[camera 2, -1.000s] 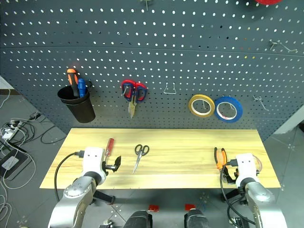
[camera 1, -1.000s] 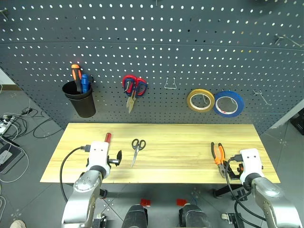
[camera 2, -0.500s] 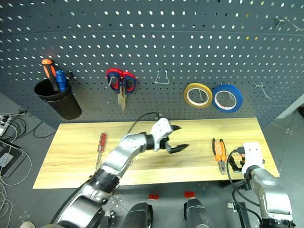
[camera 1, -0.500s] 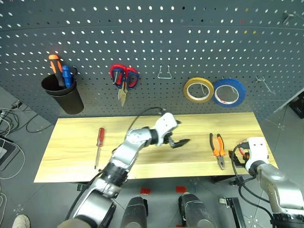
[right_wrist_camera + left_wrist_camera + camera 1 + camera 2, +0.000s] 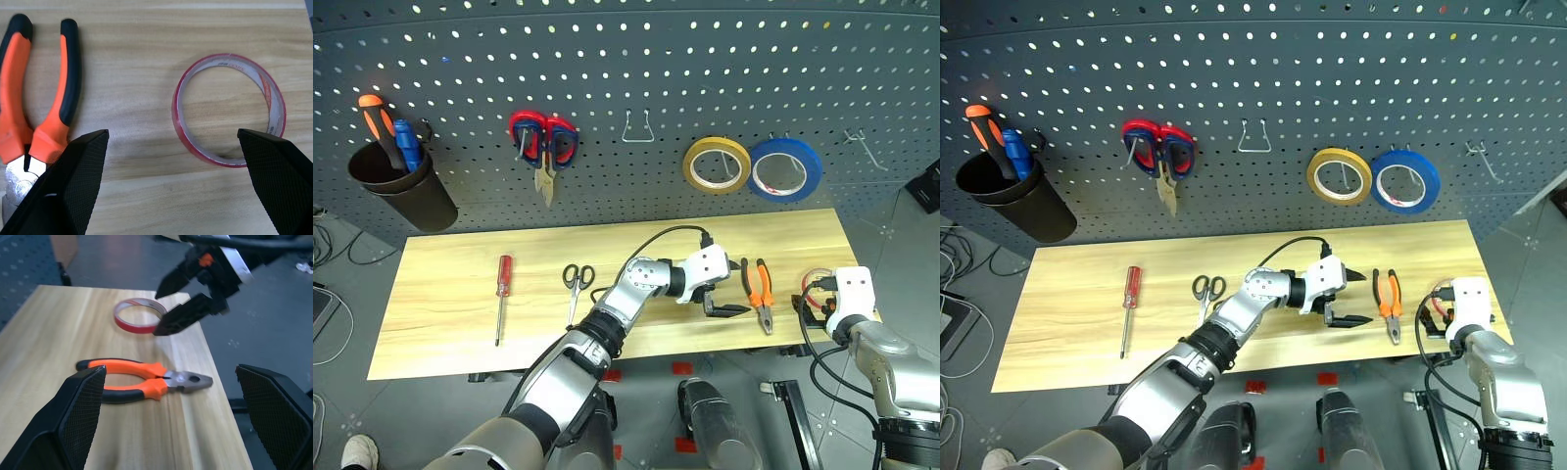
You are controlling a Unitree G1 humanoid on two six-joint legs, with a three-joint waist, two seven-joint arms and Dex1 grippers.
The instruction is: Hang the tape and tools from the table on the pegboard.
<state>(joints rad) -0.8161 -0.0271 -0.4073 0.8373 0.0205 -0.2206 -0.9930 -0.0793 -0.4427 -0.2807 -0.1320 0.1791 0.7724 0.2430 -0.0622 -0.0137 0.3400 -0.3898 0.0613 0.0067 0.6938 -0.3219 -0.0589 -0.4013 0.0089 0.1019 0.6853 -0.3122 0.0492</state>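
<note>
The left gripper (image 5: 1349,298) reached across the table (image 5: 431,323) with its black fingers spread wide and nothing between them, its tips just beside the handles of the orange-and-black pliers (image 5: 759,294), which lay flat on the light wood near the right end. The right gripper (image 5: 183,298) hung over that end with its fingers also parted and empty, poised above the red-rimmed tape (image 5: 229,110), which lay flat on the planks just past the pliers and close to the table's edge. Further left, the small black-handled scissors (image 5: 574,290) rested on the tabletop with their blades closed and pointing toward the near edge, and the slim red-handled screwdriver (image 5: 501,297) lay beside them, well apart from the pliers. None of the four items was on the pegboard (image 5: 724,78) behind the table, where a pair of red-handled scissors (image 5: 542,147), a yellow roll (image 5: 716,164) and a blue roll (image 5: 782,170) hung from hooks, an empty wire hook (image 5: 637,128) sat between them, and a black cup (image 5: 399,186) at the far left held an orange-handled screwdriver (image 5: 376,121) and a blue-handled screwdriver (image 5: 406,143).
</note>
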